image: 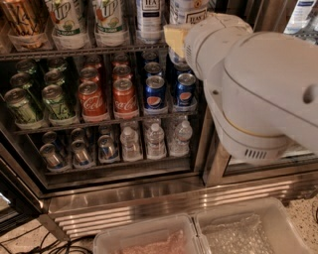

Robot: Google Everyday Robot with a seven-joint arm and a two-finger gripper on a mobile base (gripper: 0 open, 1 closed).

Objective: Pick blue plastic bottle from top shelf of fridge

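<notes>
The fridge (124,196) stands open in front of me, dark inside, with wire racks of drinks. The top shelf (74,51) runs along the top of the view. The blue plastic bottle (149,15) stands on it right of centre; only its lower half with the navy and white label shows. A second bottle with a pale label (188,9) is held in my gripper just to its right. My gripper (174,38) shows as a pale yellowish tip at the end of the big white arm (258,89), at the shelf's front rail, just below and right of the blue bottle.
Two green-and-white 7UP bottles (67,20) and a brown bottle (22,20) stand left on the top shelf. Below are green cans (54,101), Coke cans (92,99), Pepsi cans (155,92) and small water bottles (155,141). Two plastic bins (149,240) sit on the floor in front.
</notes>
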